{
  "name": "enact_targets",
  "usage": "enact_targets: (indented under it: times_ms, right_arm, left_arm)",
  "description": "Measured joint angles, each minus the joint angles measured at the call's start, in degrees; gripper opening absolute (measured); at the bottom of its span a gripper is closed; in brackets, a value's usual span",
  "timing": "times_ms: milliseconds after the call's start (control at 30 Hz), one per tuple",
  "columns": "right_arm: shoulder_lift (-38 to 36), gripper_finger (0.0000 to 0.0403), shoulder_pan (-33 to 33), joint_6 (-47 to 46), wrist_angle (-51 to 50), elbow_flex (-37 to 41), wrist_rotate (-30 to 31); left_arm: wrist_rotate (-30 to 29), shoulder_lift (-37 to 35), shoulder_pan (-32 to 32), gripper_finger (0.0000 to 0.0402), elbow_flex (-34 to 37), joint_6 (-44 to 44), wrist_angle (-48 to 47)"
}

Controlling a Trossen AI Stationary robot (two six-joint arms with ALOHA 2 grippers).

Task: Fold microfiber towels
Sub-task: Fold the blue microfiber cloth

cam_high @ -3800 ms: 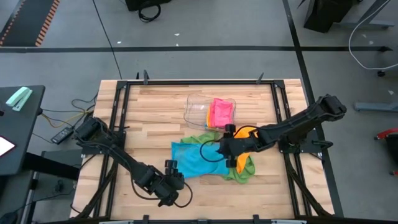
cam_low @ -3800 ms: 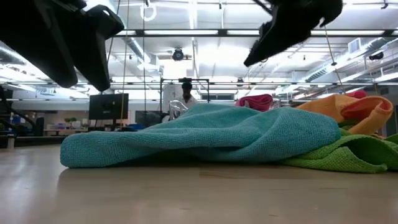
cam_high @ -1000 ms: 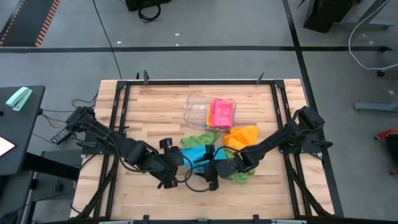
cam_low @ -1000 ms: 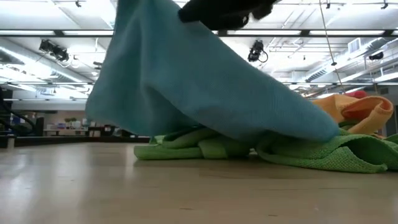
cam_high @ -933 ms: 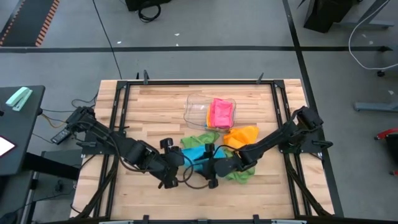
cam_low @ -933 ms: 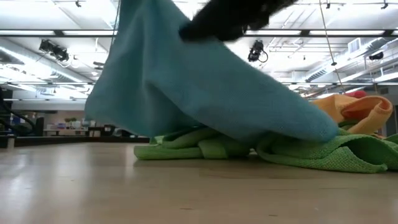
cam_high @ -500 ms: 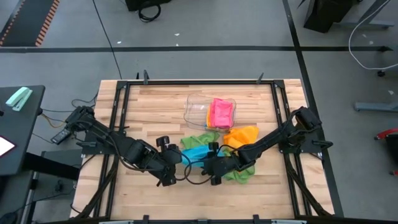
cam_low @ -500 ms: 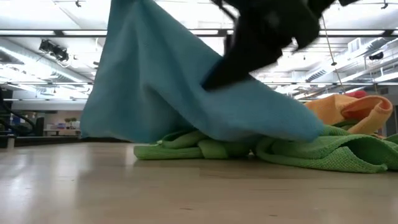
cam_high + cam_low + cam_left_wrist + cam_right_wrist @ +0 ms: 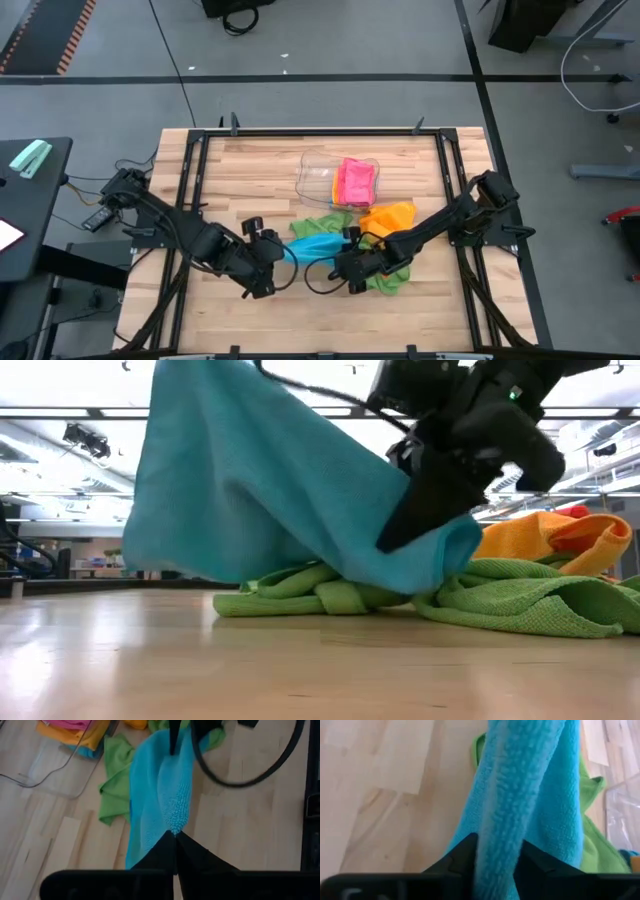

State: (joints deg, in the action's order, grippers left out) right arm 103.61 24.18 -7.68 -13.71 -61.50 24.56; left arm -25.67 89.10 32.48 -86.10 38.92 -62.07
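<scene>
A blue towel (image 9: 315,245) hangs between my two grippers over the table's middle. My left gripper (image 9: 175,834) is shut on its raised end. My right gripper (image 9: 497,851) is closing on its lower end (image 9: 440,555). Under it, a green towel (image 9: 340,598) lies crumpled on the table. An orange towel (image 9: 390,215) rests behind it, partly on the green one. A pink towel (image 9: 356,180) lies in the clear tray (image 9: 318,175). My left gripper pinches a bunched corner of the blue towel (image 9: 176,822) between its two fingers, slanting down from the table's left. That end is lifted clear and the cloth slopes away down toward the right gripper. My right gripper has a thick rolled fold of the blue towel (image 9: 510,820) between its two fingers (image 9: 465,851), slanting down from the table's right. The fold runs along the fingers. That end hangs low, just above the green towel.
Bare wood lies along the near edge (image 9: 300,325) and on the left side of the table (image 9: 225,180). The clear tray stands at the far middle. A black cable (image 9: 318,280) loops in the air between the grippers.
My right gripper has come down and toward the table's near edge, tipping its fingers downward onto the blue towel's lower end. That end has bunched up and drawn away from the orange towel. My left gripper has carried the raised end toward the far edge.
</scene>
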Motion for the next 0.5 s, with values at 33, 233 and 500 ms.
enact_targets:
  times_ms: [33,233,500]
  right_arm:
    - [-0.47,0.0091,0.0,0.11,-0.68,-0.02,-0.4]
    - [-3.16,0.0021,-0.01,2.59,-6.31,-1.13,-4.04]
    - [-8.15,0.0006,-3.98,13.46,-11.7,-5.42,-3.65]
  left_arm:
    - [0.12,0.02,0.18,0.0019,0.01,0.69,-0.74]
    - [0.59,0.02,1.58,0.0007,0.02,-0.28,-2.22]
    - [-2.46,0.2,0.52,0.0012,0.28,-3.93,-7.08]
